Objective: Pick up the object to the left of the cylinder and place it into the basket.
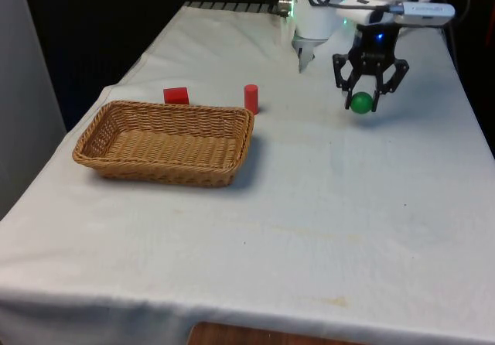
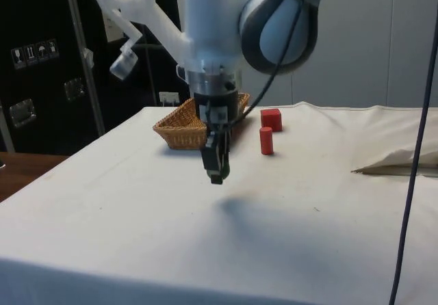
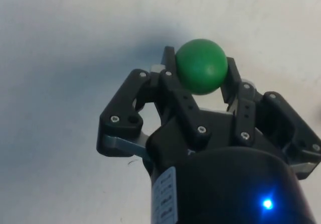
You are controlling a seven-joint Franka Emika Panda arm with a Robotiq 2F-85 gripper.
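Note:
My gripper is shut on a green ball and holds it just above the cloth at the front view's right. The wrist view has the green ball pinched between the two black fingers, with the gripper over bare cloth. From the side, the gripper hangs clear of the table with a bit of green at its tip. A red cylinder stands upright behind the wicker basket. A red cube sits to the cylinder's left in the front view. The basket holds nothing.
The side view places the red cylinder and red cube next to the wicker basket, beyond the gripper. A fold of cloth lies rumpled at that view's right. The table's edges drop off on all sides.

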